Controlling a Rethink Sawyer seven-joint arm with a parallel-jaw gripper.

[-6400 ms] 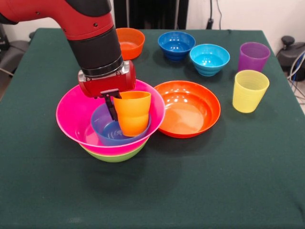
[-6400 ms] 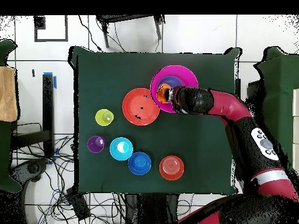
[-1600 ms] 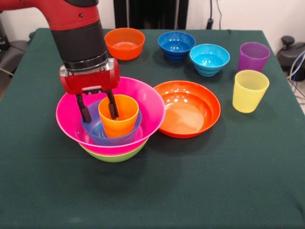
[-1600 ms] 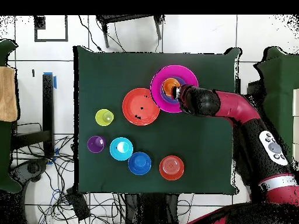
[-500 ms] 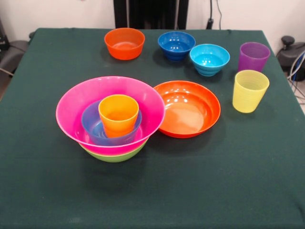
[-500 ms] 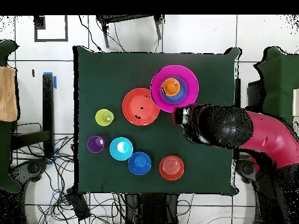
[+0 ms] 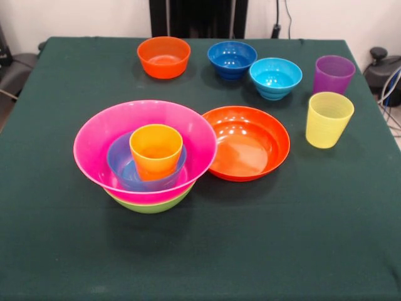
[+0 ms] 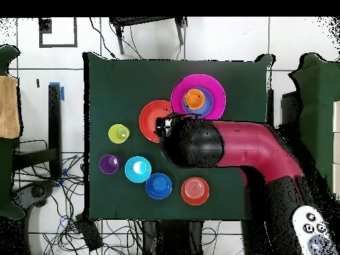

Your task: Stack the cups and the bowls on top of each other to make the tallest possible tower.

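The tower stands at the left in the front view: a lime green bowl (image 7: 150, 204) at the base, the big pink bowl (image 7: 100, 135) in it, a small blue bowl (image 7: 119, 164) inside that, and the orange cup (image 7: 155, 150) upright on top. It shows in the overhead view as the pink bowl (image 8: 214, 93) with the orange cup (image 8: 194, 99). My gripper (image 8: 167, 125) shows only in the overhead view, raised high over the shallow orange bowl (image 8: 151, 114), clear of the tower. The front view does not show the arm.
The shallow orange bowl (image 7: 246, 143) touches the tower's right side. A small orange bowl (image 7: 164, 56), a dark blue bowl (image 7: 232, 59) and a cyan bowl (image 7: 276, 78) stand along the far side. A purple cup (image 7: 333, 74) and a yellow cup (image 7: 329, 119) stand at the right.
The gripper has left the orange cup in the blue bowl and risen out of the front view. In the overhead view the arm now lies over the shallow orange bowl.
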